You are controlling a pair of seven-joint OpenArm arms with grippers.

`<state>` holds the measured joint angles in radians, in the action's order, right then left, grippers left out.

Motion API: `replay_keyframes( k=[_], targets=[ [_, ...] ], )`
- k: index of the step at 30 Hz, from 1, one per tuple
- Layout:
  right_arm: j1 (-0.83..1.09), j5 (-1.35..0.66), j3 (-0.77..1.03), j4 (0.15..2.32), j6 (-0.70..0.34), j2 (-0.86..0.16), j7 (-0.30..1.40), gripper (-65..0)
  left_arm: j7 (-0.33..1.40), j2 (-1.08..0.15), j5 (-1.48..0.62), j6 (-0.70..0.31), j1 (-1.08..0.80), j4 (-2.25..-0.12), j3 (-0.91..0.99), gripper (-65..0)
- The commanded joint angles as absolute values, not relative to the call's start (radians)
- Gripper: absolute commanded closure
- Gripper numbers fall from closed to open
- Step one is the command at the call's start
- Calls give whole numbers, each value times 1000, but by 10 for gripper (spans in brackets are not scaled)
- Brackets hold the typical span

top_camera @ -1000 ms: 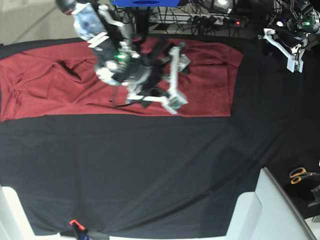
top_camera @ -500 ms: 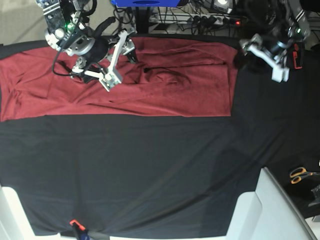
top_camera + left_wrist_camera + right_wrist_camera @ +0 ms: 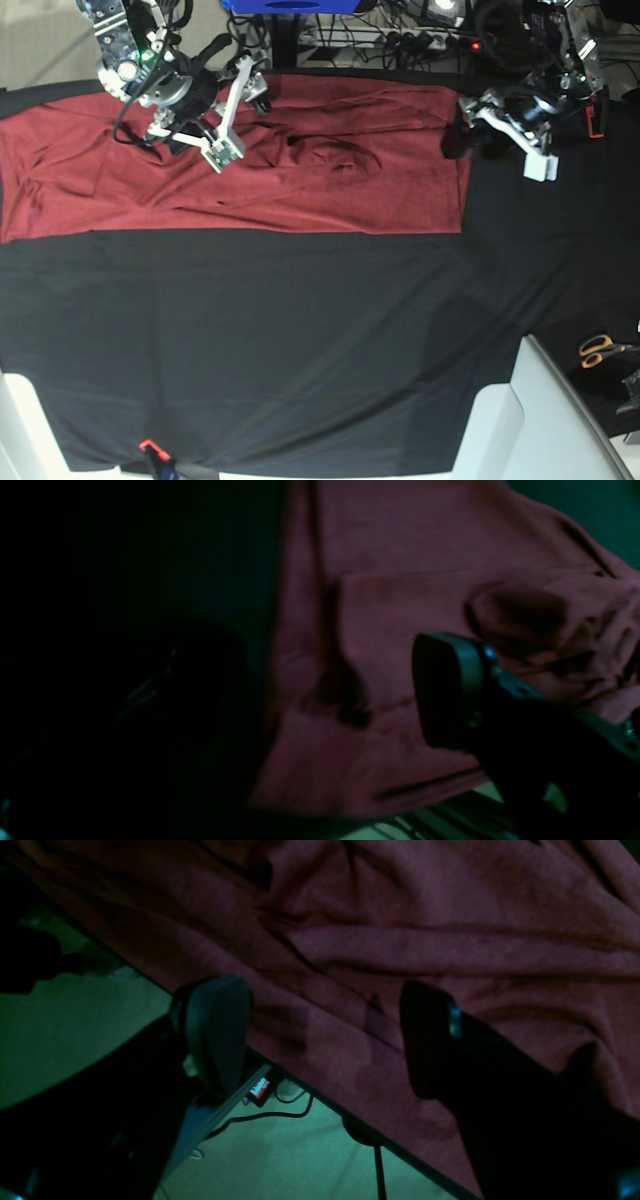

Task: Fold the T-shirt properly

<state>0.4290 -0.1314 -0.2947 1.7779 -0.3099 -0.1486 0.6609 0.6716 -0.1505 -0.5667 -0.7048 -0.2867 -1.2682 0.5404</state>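
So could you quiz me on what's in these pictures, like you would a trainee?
1. True or false: the T-shirt lies along the far part of the black cloth.
2. Which gripper hangs at the shirt's edge nearest the orange scissors? A) left gripper B) right gripper
3. Fill in: both grippers' jaws are ____.

Key: 1 true. 2 A. 3 open, with no fabric held between them.
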Motion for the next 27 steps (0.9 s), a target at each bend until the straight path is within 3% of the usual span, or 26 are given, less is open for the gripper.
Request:
replay_keyframes(
  k=[1, 17, 18, 27],
  targets=[
    [427, -140, -295, 1794, -314, -150, 642, -434, 723, -136, -538, -698, -297, -1264, 524, -563],
    [427, -143, -295, 1794, -315, -148, 642, -434, 725, -101, -533, -698, -305, -1234, 492, -546],
    [427, -143, -295, 1794, -315, -148, 642, -434, 725, -101, -533, -698, -305, -1222, 492, -515],
    [427, -143, -295, 1794, -315, -147, 642, -434, 725, -105, -532, -698, -295, -1171, 492, -38]
  ],
)
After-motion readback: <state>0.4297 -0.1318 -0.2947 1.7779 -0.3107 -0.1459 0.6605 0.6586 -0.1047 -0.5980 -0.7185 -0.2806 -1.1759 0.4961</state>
